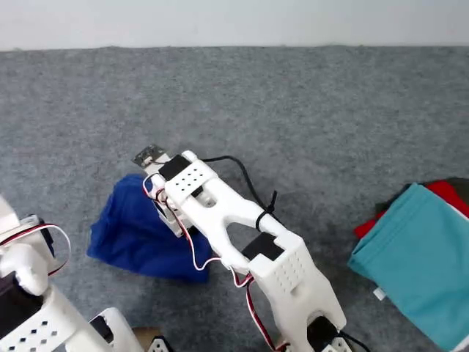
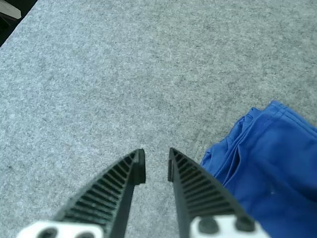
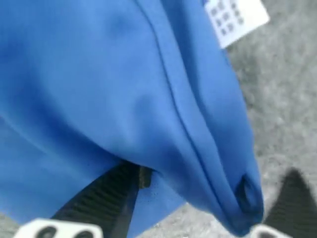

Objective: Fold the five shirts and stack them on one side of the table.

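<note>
One crumpled blue shirt (image 3: pixel 99 89) (white tag (image 3: pixel 235 17) showing) lies within the wide-parted right pincer (image 3: pixel 218 174).

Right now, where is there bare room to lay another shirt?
The grey felt strip along the far wall is bare, so is the patch between the white right arm and the teal shirt stack. Near the crumpled blue shirt it is crowded.

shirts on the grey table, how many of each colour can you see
blue crumpled cloth shirt: 1
teal folded cloth shirt: 1
red folded cloth shirt: 1
dark cloth shirt, only its edge showing: 1
total: 4 visible
</note>
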You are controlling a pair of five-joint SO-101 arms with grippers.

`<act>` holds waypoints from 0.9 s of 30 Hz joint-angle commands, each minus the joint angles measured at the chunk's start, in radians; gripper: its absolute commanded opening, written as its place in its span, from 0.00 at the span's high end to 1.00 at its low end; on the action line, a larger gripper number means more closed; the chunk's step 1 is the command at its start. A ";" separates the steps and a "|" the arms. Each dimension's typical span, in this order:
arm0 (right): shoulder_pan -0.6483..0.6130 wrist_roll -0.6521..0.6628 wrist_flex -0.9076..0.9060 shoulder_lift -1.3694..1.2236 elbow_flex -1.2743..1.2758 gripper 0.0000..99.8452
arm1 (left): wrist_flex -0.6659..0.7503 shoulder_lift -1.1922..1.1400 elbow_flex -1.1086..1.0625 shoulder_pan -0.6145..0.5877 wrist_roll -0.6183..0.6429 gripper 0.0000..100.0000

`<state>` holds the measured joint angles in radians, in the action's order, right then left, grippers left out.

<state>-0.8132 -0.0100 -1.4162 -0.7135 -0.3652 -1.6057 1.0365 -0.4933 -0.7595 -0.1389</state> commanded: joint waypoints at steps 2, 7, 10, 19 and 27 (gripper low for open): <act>0.016 0.017 0.059 -0.027 -0.003 0.92 | 0.015 0.006 -0.001 -0.002 -0.009 0.91; 0.081 0.011 0.085 -0.030 -0.003 0.94 | 0.015 0.006 -0.001 -0.002 -0.009 0.91; 0.124 0.011 0.087 -0.022 -0.003 0.97 | 0.015 0.006 -0.001 -0.002 -0.009 0.91; 0.245 0.012 -0.076 0.053 -0.109 0.99 | 0.015 0.006 -0.001 -0.002 -0.009 0.91; 0.349 0.100 -0.320 0.211 -0.133 0.99 | 0.015 0.006 -0.001 -0.002 -0.009 0.91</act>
<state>-0.5125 0.0407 -1.6448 -0.6137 -0.4588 -1.6057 1.0365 -0.4933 -0.7595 -0.1389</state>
